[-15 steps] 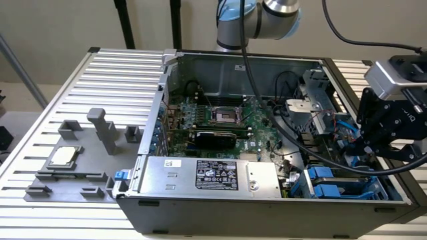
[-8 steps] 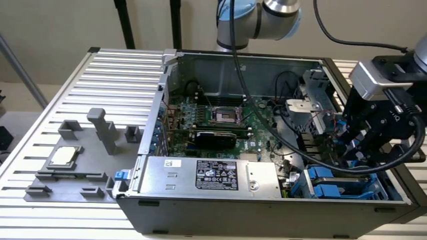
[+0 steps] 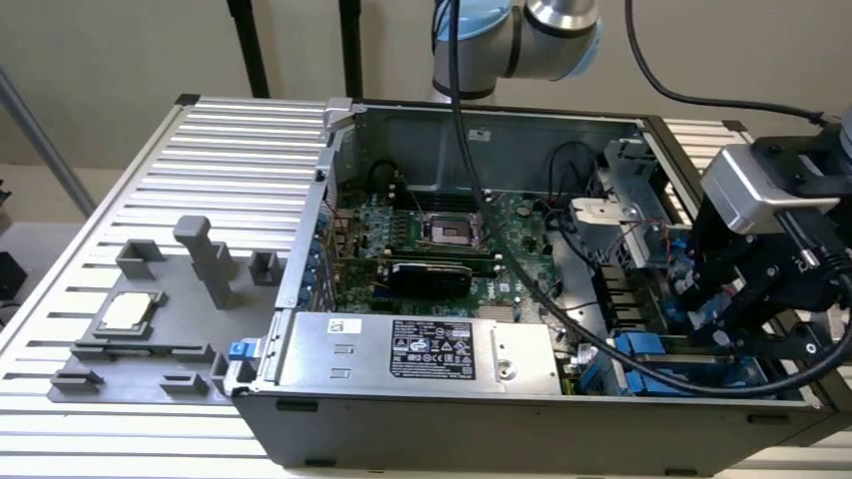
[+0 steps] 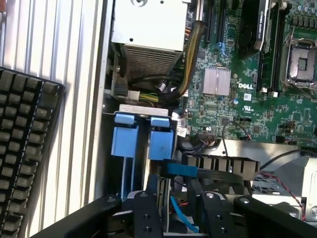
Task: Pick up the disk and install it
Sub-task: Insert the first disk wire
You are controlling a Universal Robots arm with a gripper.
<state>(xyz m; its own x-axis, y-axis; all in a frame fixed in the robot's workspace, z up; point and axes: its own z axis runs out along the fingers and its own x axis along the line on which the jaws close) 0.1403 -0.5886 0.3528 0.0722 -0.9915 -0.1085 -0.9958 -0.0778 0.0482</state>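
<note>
Gripper, fingers apart and holding nothing, at the computer case's four o'clock; disk slotted in, body hidden behind its blue end.

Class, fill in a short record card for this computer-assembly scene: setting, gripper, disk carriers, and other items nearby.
Setting: open computer case on a slatted table
Gripper: over the drive bay, jaws apart
Disk carriers: two blue ones, side by side in the bay
Beside the case: grey fixture plate with a square chip
Also on the table: black keyboard
</note>
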